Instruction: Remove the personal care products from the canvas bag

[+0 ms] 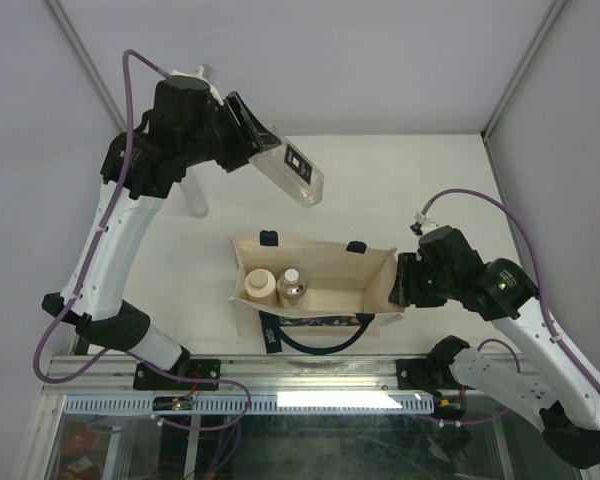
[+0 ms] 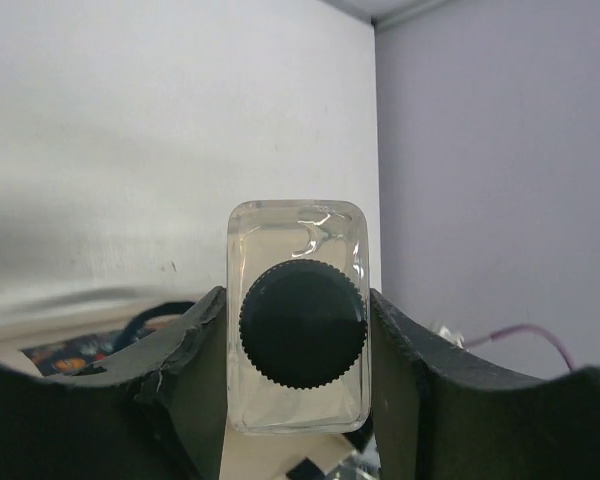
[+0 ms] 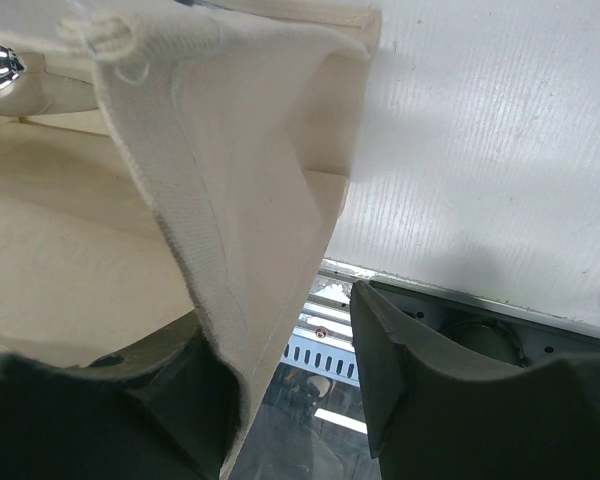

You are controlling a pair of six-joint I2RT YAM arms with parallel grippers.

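Metal rail point(image 1: 310, 372), white table point(image 1: 430, 180), grey walls point(image 1: 280, 60), left pincer point(image 2: 298, 310) gripping clear bottle point(image 1: 300, 172)

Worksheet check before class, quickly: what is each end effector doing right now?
Left end effector: closed on the clear bottle.
Right end effector: open, straddling the canvas bag edge.

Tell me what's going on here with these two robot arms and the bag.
The left end effector holds a clear bottle with a dark cap up above the table, outside the canvas bag. The right end effector straddles the bag's right end wall and does not look clamped on it. A beige bottle and another bottle stand inside the bag at its left end. What looks like a pale tube lies on the table under the left arm.
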